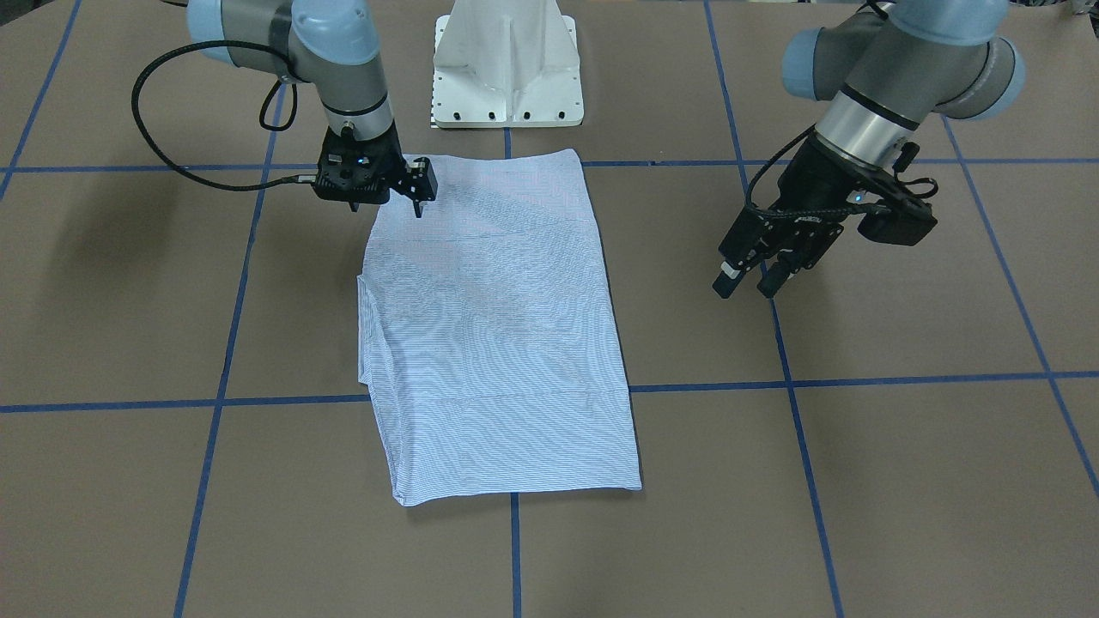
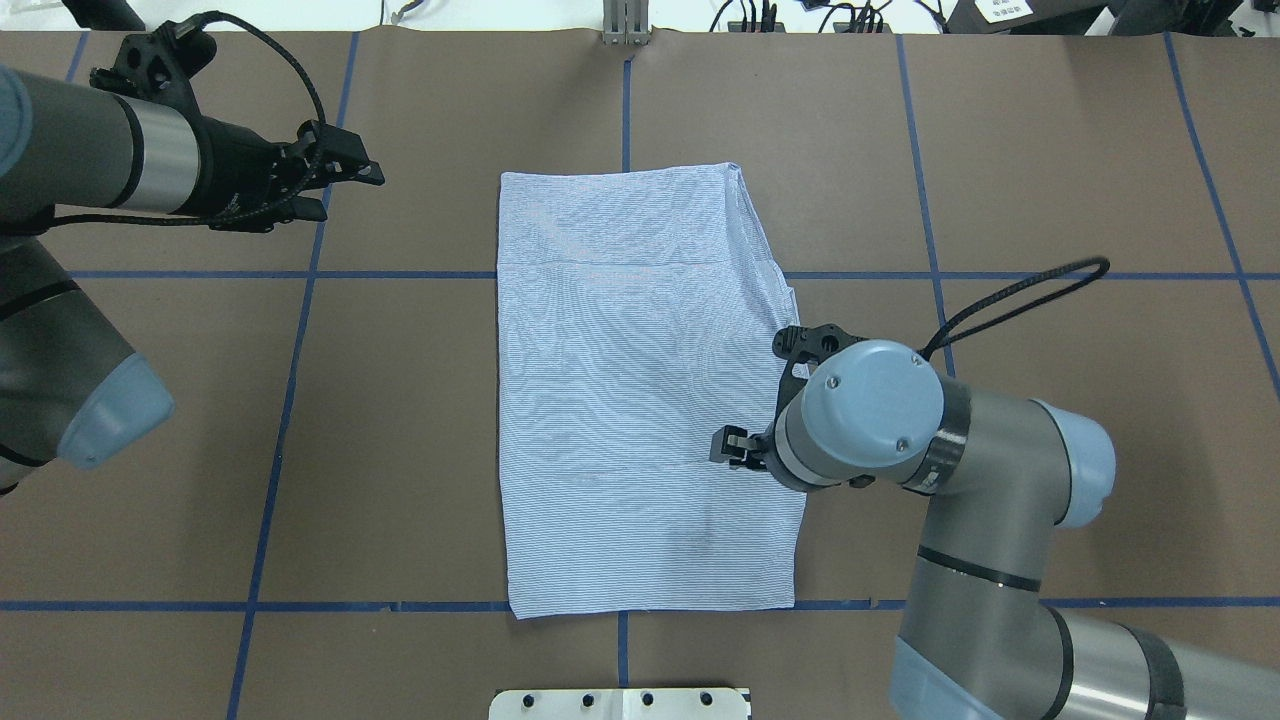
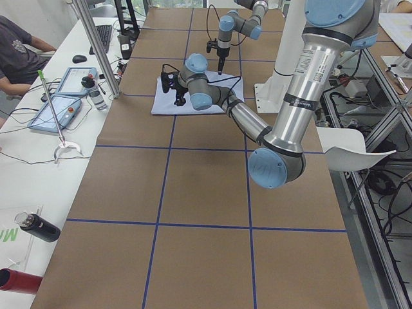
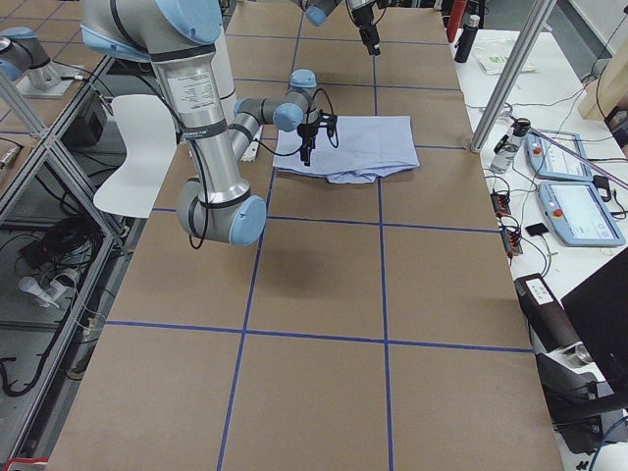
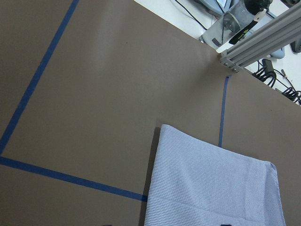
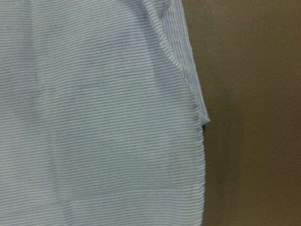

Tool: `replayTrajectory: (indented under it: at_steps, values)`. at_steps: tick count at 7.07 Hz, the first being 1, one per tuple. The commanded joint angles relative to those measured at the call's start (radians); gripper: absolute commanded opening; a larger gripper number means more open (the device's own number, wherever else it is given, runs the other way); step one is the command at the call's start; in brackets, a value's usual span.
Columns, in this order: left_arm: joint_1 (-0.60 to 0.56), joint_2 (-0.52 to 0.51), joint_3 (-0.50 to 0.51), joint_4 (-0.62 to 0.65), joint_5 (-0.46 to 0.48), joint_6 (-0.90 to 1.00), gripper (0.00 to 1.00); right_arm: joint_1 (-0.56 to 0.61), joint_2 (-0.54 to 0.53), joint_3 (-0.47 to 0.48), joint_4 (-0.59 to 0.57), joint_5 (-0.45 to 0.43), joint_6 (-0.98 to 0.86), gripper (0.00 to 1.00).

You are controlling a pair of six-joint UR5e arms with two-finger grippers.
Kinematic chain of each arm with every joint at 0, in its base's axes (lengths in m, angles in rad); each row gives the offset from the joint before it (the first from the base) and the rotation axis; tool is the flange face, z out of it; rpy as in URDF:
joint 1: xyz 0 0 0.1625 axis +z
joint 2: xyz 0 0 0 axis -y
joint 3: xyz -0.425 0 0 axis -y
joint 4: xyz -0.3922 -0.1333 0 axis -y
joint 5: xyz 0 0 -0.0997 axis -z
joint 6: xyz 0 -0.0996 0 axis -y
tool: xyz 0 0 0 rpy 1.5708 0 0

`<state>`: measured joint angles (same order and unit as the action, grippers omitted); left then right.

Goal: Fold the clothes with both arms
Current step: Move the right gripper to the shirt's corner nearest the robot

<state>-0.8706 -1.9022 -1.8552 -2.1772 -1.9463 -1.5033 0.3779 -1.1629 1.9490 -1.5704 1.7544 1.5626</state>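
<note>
Brown covering with blue tape lines [image 2: 400,274] is spanning the table [image 2: 1050,150], and the shirt [image 2: 640,400] is lying at its centre as a long folded rectangle, its near end just ahead of the pedestal [image 1: 506,77]. The right gripper [image 1: 410,196] is hanging over the shirt's right edge towards the near end; it is spread and clear of the cloth. The left gripper [image 2: 345,185] is hovering well apart to the left, level with the far end, fingers spread and holding nothing. Risk, in my judgement: the right wrist view is showing staggered, loose layers along that edge, so a pinch there may be taking only the top layer and pulling the fold open. With one arm alone at the cloth, a lift would be skewing the rectangle; the left arm is needing to reach the shirt first. The right arm's cable [image 2: 1010,305] is looping low beside the shirt and may drag it. The right arm's wrist is covering part of the right edge from overhead. A bench [image 3: 38,161] with control tablets and bottles is running along the far side, where a person's sleeve [image 3: 16,45] is showing.
</note>
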Motion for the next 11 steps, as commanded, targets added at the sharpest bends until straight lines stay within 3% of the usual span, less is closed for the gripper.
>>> replayTrajectory:
  at_steps: [1,3,9,11]
  values:
    - [0.001,0.0,-0.001,0.001,0.001,-0.002,0.81,-0.107,-0.001,0.001,0.082,-0.144,0.468,0.98]
    - [0.001,0.0,0.001,0.001,0.003,-0.002,0.81,-0.155,-0.021,-0.007,0.095,-0.18,0.621,0.97]
    - [0.002,-0.003,-0.009,0.001,0.007,-0.003,0.81,-0.197,-0.07,-0.012,0.107,-0.182,0.645,0.98]
    - [0.002,-0.003,-0.016,0.007,0.007,-0.003,0.81,-0.2,-0.067,-0.016,0.105,-0.182,0.648,0.85]
